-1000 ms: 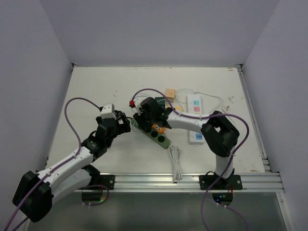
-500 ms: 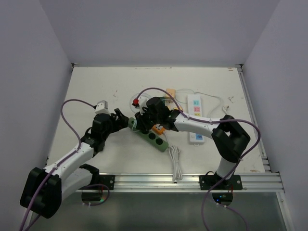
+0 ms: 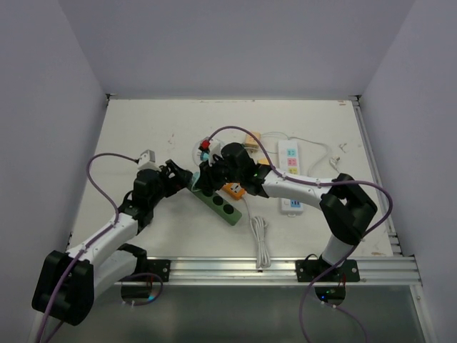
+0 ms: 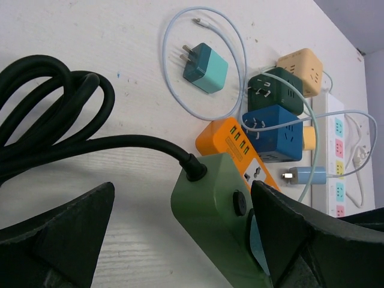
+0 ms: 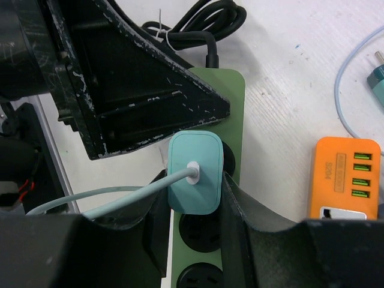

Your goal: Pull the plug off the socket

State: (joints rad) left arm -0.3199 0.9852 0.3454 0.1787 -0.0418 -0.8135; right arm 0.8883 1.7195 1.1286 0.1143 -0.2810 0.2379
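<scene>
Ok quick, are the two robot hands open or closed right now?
Left gripper: open, fingers either side of the green power strip, not gripping it.
Right gripper: closed on the teal plug.

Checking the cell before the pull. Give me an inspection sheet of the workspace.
Surface: white table, a few small marks.
Job's things: teal plug seated in green power strip.
Clutter: orange USB hub, loose teal adapter, blue cube adapter, white strip.
Grippers: right gripper shut on the teal plug; left gripper open, jaws either side of the strip's cord end.
Cables: black cord coiled beyond the strip; pale lead from the plug; white bundle.
Surroundings: plain walls, metal rail at the near edge.
</scene>
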